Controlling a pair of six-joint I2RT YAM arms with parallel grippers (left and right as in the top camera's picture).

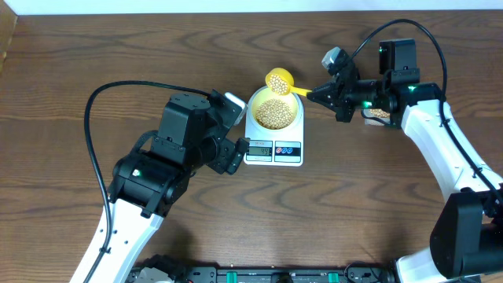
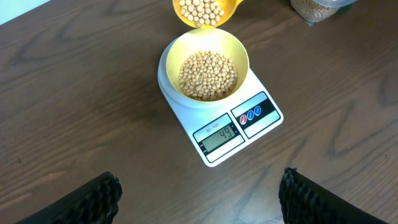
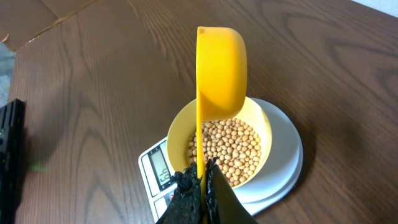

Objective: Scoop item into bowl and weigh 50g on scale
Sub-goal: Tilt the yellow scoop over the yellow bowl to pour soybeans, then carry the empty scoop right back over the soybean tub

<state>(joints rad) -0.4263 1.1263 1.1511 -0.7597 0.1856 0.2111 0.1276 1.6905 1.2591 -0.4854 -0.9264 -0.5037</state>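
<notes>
R gripper (image 3: 200, 180) clamped on yellow scoop (image 3: 221, 74) handle, scoop tilted over bowl (image 2: 239, 53); bowl w/ beans (image 2: 208, 76) on scale (image 2: 189, 118), mid tabletop (image 1: 78, 63); L gripper (image 2: 200, 202) wide open, empty, near scale

Left arm's fingers (image 2: 93, 200) stand spread wide, pointing down, while the right arm's fingers (image 3: 185, 198) are pinched together.

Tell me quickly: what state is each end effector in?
Left end effector: open, holding nothing.
Right end effector: closed on the handle of the yellow scoop.
</notes>
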